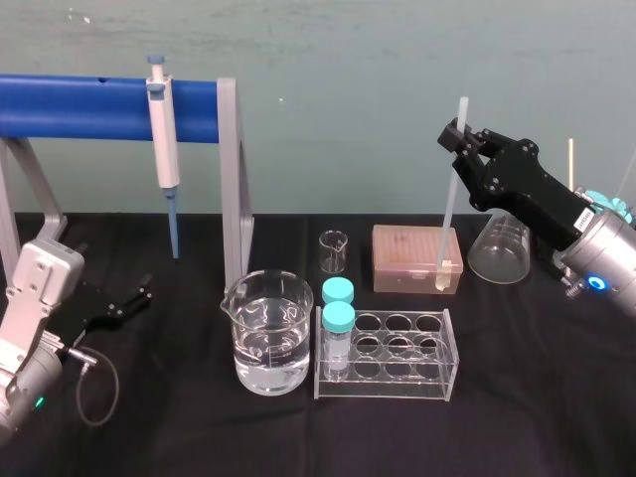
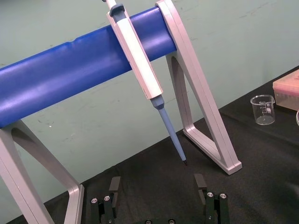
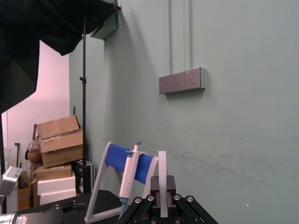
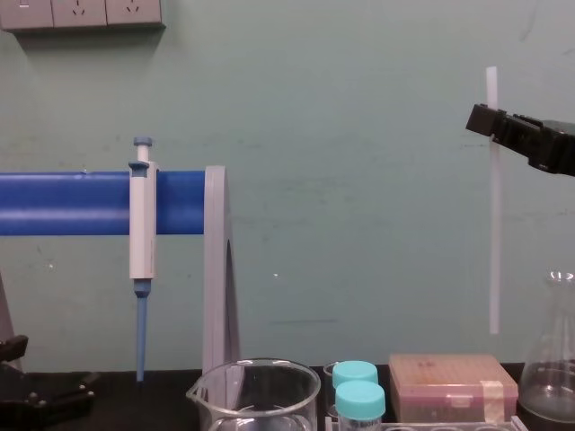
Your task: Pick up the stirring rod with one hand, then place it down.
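The left gripper [image 1: 124, 301] sits low over the table [image 1: 537, 417] at the near left, jaws open. Farther back on the right, the raised right gripper [image 1: 459, 139] clamps its jaws on the stirring rod [image 1: 449, 214], which hangs upright in the air above the pink tip box [image 1: 402, 253].

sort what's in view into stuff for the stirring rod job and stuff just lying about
For the job:
stirring rod, held upright off the table
right gripper, shut on it

Just lying about:
pipette on the blue stand
water beaker
small beaker
brown box
tube rack
two capped vials
flask
left gripper, open, parked low at left
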`<state>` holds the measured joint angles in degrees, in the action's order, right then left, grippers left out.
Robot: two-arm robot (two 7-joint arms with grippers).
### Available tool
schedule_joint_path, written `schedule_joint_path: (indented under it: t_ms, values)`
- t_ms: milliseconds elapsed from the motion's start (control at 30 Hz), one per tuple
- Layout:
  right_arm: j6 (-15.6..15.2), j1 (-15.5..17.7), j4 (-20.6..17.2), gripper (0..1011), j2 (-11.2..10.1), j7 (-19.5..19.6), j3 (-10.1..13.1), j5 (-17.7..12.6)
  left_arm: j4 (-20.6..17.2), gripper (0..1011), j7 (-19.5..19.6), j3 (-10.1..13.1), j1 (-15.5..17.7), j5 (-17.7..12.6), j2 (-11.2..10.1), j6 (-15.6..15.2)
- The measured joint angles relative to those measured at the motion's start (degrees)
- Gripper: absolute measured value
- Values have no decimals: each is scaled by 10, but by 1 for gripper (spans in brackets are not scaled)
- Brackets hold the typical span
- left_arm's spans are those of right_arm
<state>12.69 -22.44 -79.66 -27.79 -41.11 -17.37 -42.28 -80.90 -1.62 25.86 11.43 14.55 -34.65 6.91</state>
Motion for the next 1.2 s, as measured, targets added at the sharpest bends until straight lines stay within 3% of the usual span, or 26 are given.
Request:
schedule_joint_path:
  t_ms: [1200]
  values:
    - [-5, 5, -5, 72, -4, -2, -1, -4, 0, 1000, 0, 0, 0, 0, 0, 0]
